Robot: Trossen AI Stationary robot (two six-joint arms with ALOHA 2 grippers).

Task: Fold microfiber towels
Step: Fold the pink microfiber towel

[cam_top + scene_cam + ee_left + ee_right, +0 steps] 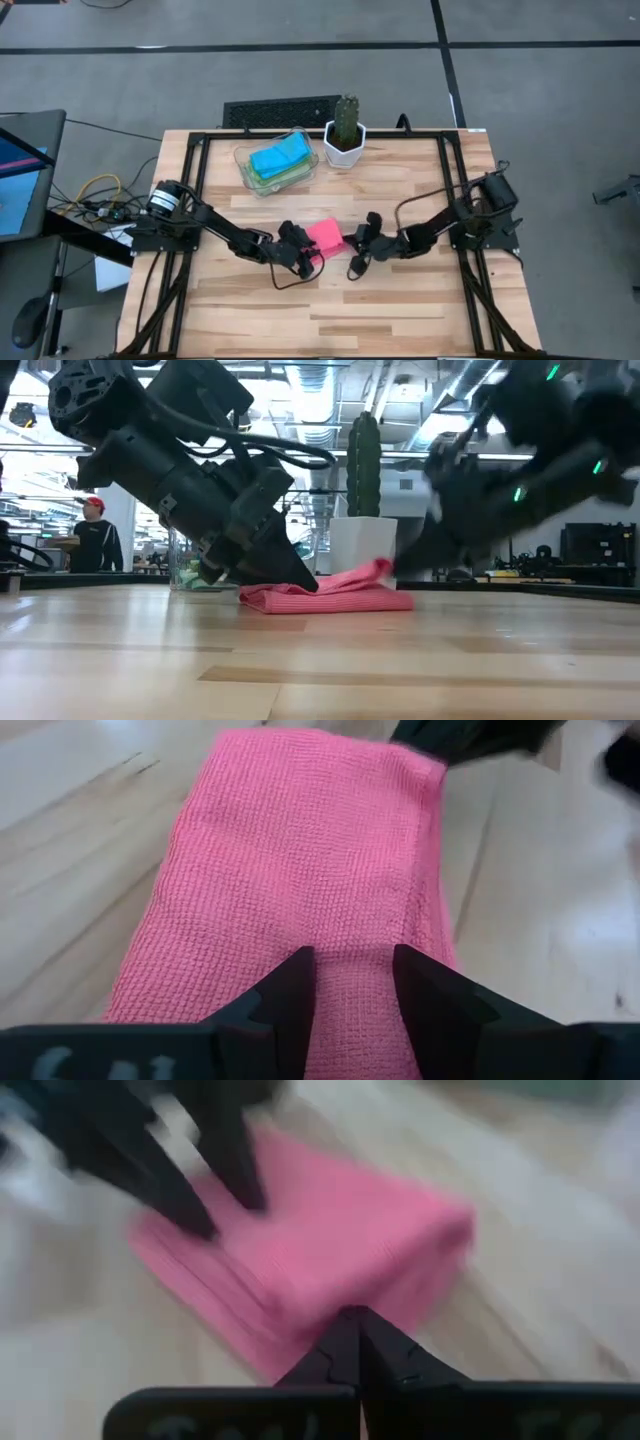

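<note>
A hot pink microfiber towel [325,236] lies folded flat on the wooden table, also seen in the low view [335,598]. My left gripper [352,975] comes at it from the table's left, closed on the cloth, with its fingers over the towel's left end. My right gripper [357,1320] is shut and comes from the table's right, its tips at the towel's right edge [352,243]. More microfiber towels, cyan blue on green [278,158], lie in a clear tray at the back. My left gripper has its two fingertips [292,982] closed on the pink towel near its left end [352,995]. It slants down from the table's left. The cloth is pinched between the fingers and lies on the table. My right gripper has its shut tips at the towel's right edge [395,1305], but motion blur hides whether they touch it.
The clear plastic tray [245,172] stands at the table's back, left of centre. A cactus in a white pot [344,135] stands just right of it. Bare wood lies toward the near edge. In the low view, a person [95,535] stands in the room far behind.
</note>
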